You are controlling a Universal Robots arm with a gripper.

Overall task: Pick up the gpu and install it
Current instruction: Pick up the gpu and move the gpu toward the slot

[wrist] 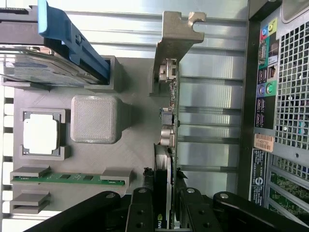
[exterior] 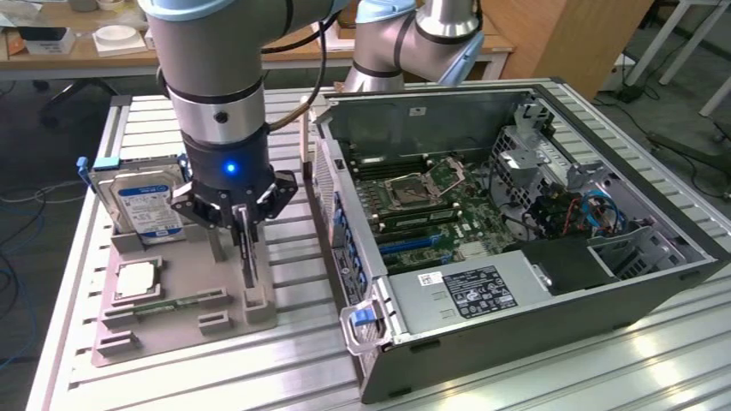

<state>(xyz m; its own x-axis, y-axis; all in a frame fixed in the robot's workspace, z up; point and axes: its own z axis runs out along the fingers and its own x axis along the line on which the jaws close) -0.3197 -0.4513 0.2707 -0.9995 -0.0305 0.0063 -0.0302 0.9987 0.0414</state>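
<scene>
The gpu (exterior: 246,261) is a thin dark card held on edge at the slot blocks of the grey holder tray (exterior: 171,334), to the exterior view's left of the open computer case (exterior: 639,282). In the wrist view the gpu (wrist: 170,121) is seen edge-on, its pale metal end strip pointing away from my fingers. My gripper (exterior: 243,240) reaches straight down over it. Its black fingers (wrist: 142,210) press against both faces of the card, so the gripper (wrist: 165,209) is shut on the gpu. Whether the card has lifted out of its slot I cannot tell.
On the same tray stand a silver hard drive (exterior: 143,201) with a blue-white label, a processor chip (exterior: 137,278) and a green memory stick (exterior: 171,306). The case lies on its side with the motherboard (exterior: 429,214) exposed. A second arm base (exterior: 400,43) stands behind it.
</scene>
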